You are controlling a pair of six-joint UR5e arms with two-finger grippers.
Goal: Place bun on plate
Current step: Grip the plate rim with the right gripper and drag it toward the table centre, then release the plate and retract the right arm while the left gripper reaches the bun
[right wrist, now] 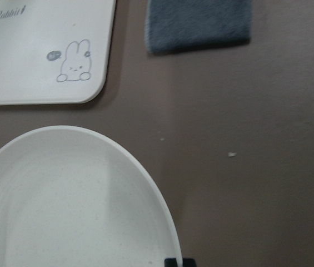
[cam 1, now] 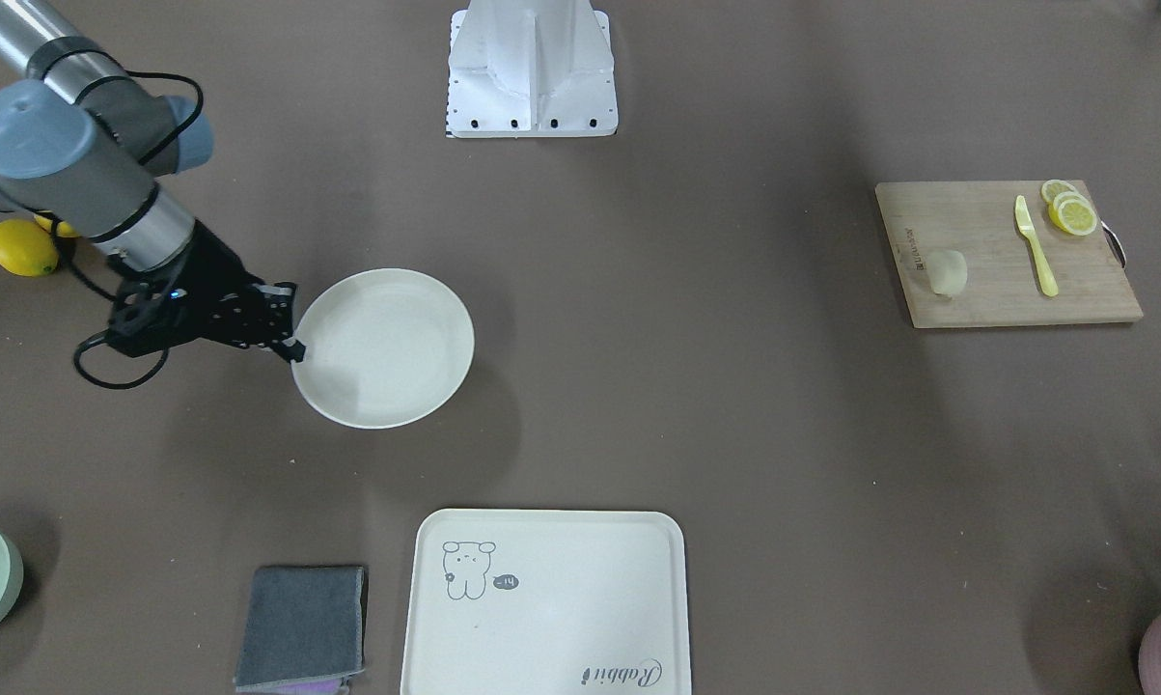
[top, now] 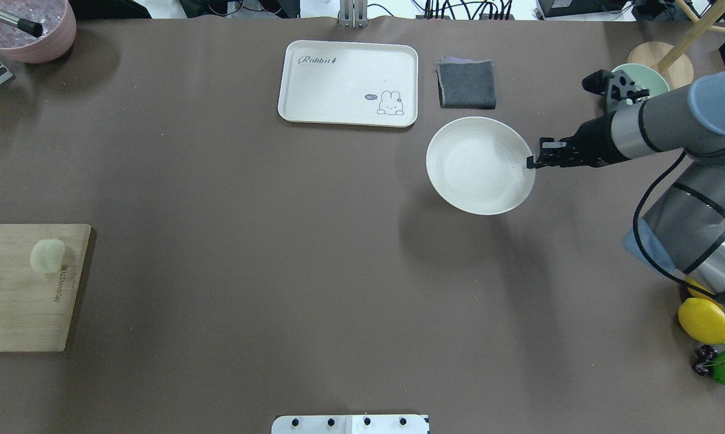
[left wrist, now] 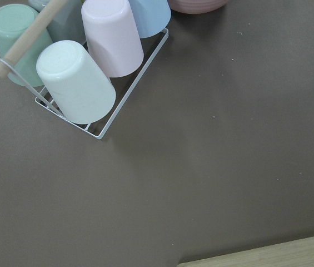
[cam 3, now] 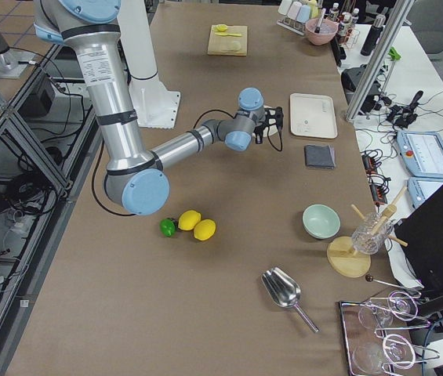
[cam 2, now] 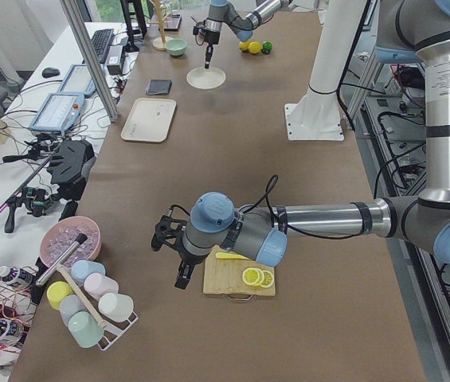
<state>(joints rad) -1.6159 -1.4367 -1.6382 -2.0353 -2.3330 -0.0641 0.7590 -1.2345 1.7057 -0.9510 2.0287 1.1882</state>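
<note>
The bun [cam 1: 948, 272] lies on the wooden cutting board [cam 1: 985, 290] at the table's left end, also seen from overhead as the bun [top: 47, 255]. The round cream plate [cam 1: 397, 338] is far off on the right side. My right gripper [cam 1: 290, 340] is shut on the plate's rim, and the plate [top: 477, 166] casts an offset shadow as if held off the table. One of its fingertips [right wrist: 178, 261] shows at the rim in the right wrist view. My left gripper [cam 2: 181, 274] hangs beside the board's end. I cannot tell whether it is open or shut.
A rabbit tray [top: 347, 81] and a grey cloth [top: 466, 84] lie beyond the plate. A green bowl [top: 636, 75] and lemons [top: 703, 319] sit near the right arm. A yellow knife [cam 1: 1036, 246] and lemon slices [cam 1: 1070, 210] share the board. A cup rack [left wrist: 84, 72] stands under the left wrist.
</note>
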